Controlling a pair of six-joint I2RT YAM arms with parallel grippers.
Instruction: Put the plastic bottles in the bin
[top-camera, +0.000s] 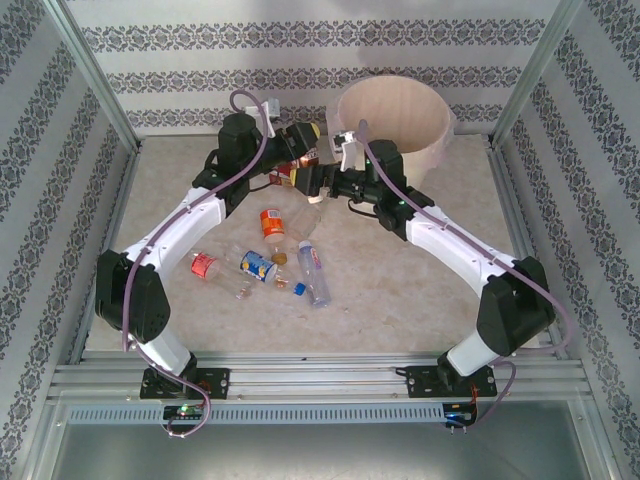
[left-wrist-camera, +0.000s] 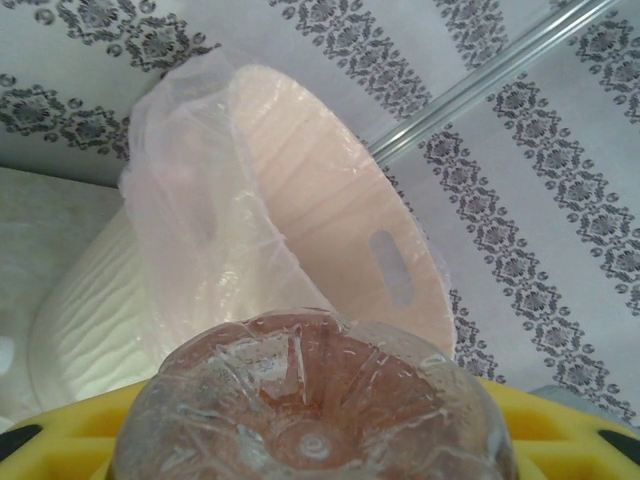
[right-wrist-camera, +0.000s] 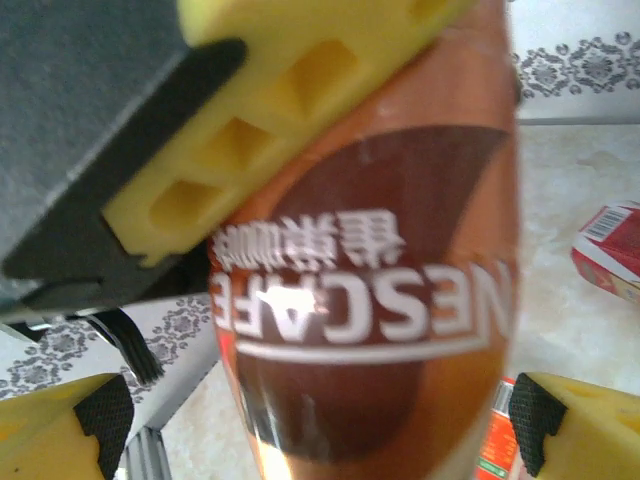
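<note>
My left gripper (top-camera: 303, 152) is shut on a clear bottle with a brown Nescafe label (top-camera: 306, 168), held above the table left of the bin (top-camera: 390, 125). The left wrist view looks onto the bottle's ribbed base (left-wrist-camera: 312, 400) between the yellow fingers (left-wrist-camera: 70, 425), with the cream bin and its thin pinkish liner (left-wrist-camera: 200, 220) just beyond. My right gripper (top-camera: 323, 186) is open, and the same bottle (right-wrist-camera: 370, 300) stands between its yellow fingertips (right-wrist-camera: 70, 430). The left gripper's finger (right-wrist-camera: 300, 90) presses on the bottle from above.
Several more bottles lie mid-table: an orange-labelled one (top-camera: 272, 222), a red-labelled one (top-camera: 205, 265), a blue-labelled one (top-camera: 258, 266) and a clear one (top-camera: 314, 272). A red-and-white box (top-camera: 284, 178) lies under the grippers. Metal frame posts and patterned walls enclose the table.
</note>
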